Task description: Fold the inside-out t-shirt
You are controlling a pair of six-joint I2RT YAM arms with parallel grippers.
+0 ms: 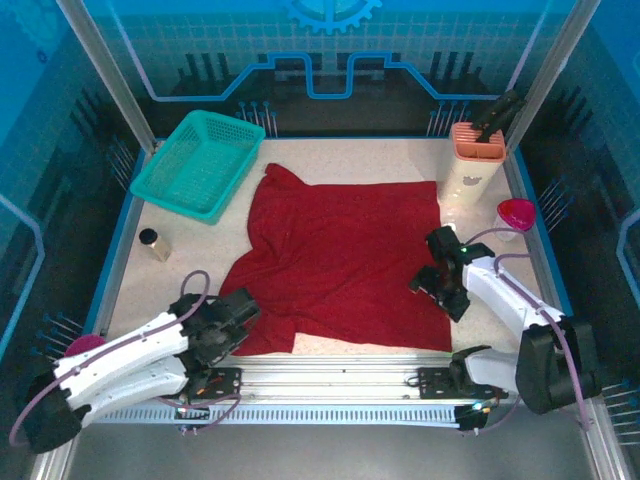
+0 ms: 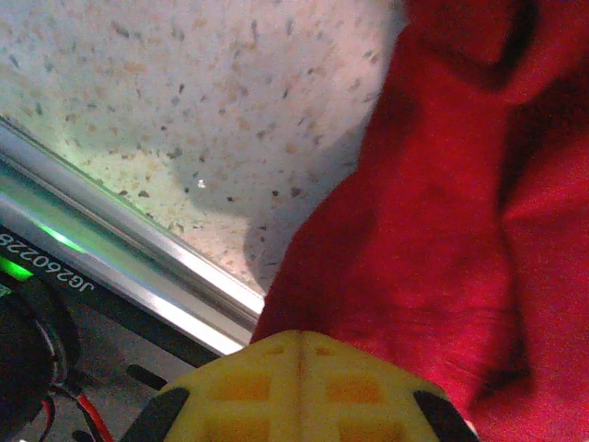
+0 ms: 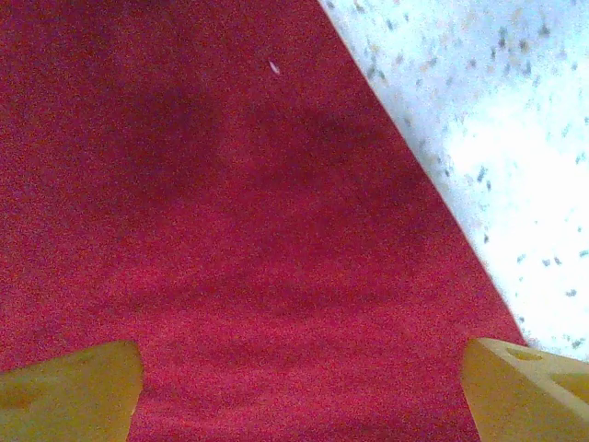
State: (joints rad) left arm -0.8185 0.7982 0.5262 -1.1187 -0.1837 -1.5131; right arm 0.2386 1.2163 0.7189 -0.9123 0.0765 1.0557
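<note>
The inside-out t-shirt (image 1: 340, 255) lies spread but rumpled over the centre of the speckled worktop (image 1: 340, 160). It is dark red, and its 11 o'clock corner reaches toward the teal basket (image 1: 200, 165), which sits at the worktop's 11 o'clock.

The left claw (image 1: 240, 312) is at the shirt's 7 o'clock corner, low on the cloth. In the left wrist view its fingers (image 2: 248, 387) are pressed together w/ no gap. The red hem runs right up to their tips and looks pinched between them, tho the bite itself is hidden.

The right claw (image 1: 428, 285) sits over the shirt's 4 o'clock edge. In the right wrist view its fingers (image 3: 74, 387) stand wide apart, w/ flat cloth between them and nothing gripped. Bare worktop shows at 2 o'clock in that view.

An orange-topped holder (image 1: 470, 160) stands at the worktop's 1 o'clock, just beside the shirt's 1 o'clock corner.
</note>
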